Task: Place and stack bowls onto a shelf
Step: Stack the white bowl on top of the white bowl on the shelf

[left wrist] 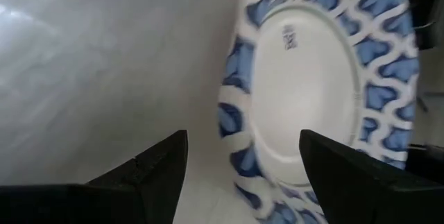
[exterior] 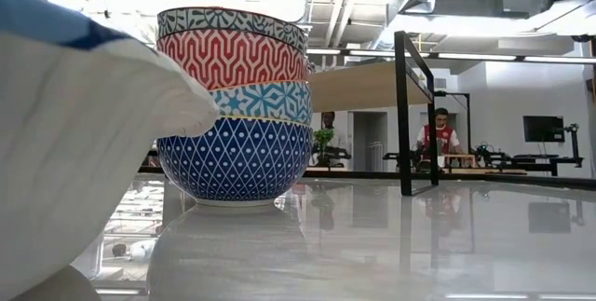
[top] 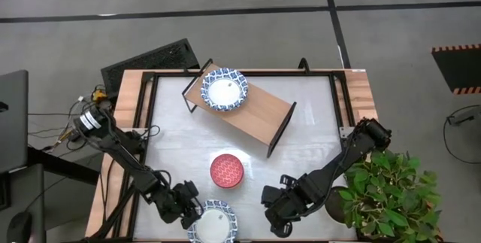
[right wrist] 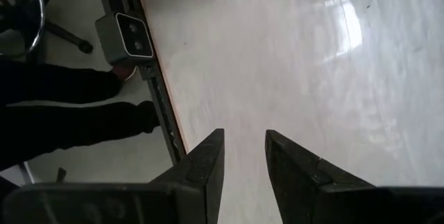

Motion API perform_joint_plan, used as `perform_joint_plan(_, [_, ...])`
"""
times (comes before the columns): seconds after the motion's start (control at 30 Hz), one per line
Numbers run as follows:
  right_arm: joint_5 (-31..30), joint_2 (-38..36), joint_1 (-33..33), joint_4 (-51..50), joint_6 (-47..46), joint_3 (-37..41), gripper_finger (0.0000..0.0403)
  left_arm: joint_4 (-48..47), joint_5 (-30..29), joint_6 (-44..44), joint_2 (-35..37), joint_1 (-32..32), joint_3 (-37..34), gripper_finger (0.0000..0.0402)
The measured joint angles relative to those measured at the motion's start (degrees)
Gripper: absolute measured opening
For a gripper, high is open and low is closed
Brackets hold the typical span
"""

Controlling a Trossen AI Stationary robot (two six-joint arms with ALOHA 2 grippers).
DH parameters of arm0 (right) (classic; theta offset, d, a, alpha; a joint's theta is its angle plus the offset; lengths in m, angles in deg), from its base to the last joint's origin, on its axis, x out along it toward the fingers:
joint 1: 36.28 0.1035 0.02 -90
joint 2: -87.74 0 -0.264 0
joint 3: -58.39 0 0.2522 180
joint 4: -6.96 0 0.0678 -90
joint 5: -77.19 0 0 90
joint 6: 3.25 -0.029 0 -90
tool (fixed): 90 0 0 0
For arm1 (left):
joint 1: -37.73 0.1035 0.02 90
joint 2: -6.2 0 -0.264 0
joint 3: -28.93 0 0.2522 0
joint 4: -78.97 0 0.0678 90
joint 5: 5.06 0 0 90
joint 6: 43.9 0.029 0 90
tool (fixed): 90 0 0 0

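A wide white bowl with a blue patterned rim [top: 213,225] sits at the table's near edge and fills the left of the low view [exterior: 74,152]. My left gripper [top: 185,201] [left wrist: 239,165] is open at that bowl's left side. Its fingers stand on either side of the rim [left wrist: 243,158], apart from it. A stack of four small patterned bowls [top: 226,171] [exterior: 235,105] rests on its foot mid-table. A second white bowl [top: 223,90] sits on the left end of the wooden shelf [top: 259,115] [exterior: 368,85]. My right gripper [top: 275,211] [right wrist: 244,151] hovers over bare table near the near edge, its fingers a narrow gap apart.
The shelf stands slanted across the far half of the table on black legs [exterior: 405,115]. A potted plant [top: 387,190] stands at the table's right near corner. A small camera [right wrist: 132,35] is fixed on the near edge. A person [exterior: 438,138] is far off in the room.
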Motion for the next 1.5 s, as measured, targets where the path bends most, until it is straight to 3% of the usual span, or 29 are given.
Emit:
perform_joint_plan(0.13, [0.0, 0.0, 0.0, 0.0, 0.0, 0.0, 0.0131, 0.1, 3.8, 0.0, -1.9, 0.9, 0.0, 0.0253])
perform_joint_plan(0.23, [0.0, 0.0, 0.0, 0.0, -0.1, 0.0, 0.0131, -0.2, 5.2, -1.5, -2.0, 1.5, 0.1, 0.0225])
perform_joint_plan(0.6, [-0.6, 0.0, 0.1, 0.0, -0.6, 0.0, 0.0131, -0.8, 6.7, -2.6, 0.3, 3.8, 0.0, 0.0012])
perform_joint_plan(0.87, [-0.8, 0.0, 0.1, -2.3, -0.6, 0.0, 0.0131, -0.7, 12.8, -4.6, 2.3, 4.4, 0.0, 0.0002])
perform_joint_plan(1.1, [-2.5, 0.0, -0.6, -5.4, 0.4, 0.0, 0.0131, -4.5, 10.7, -6.0, 12.3, 4.4, 0.0, 0.0])
perform_joint_plan(1.3, [-2.5, -1.5, -3.0, -5.2, 8.7, 0.0, 0.0131, -13.4, 2.9, -8.0, 26.2, 4.4, 0.0, 0.0])
perform_joint_plan(1.5, [-6.2, -7.2, -6.2, -5.1, 16.8, 0.0, 0.0131, -16.5, -12.2, -7.9, 40.6, 4.5, 0.0, 0.0])
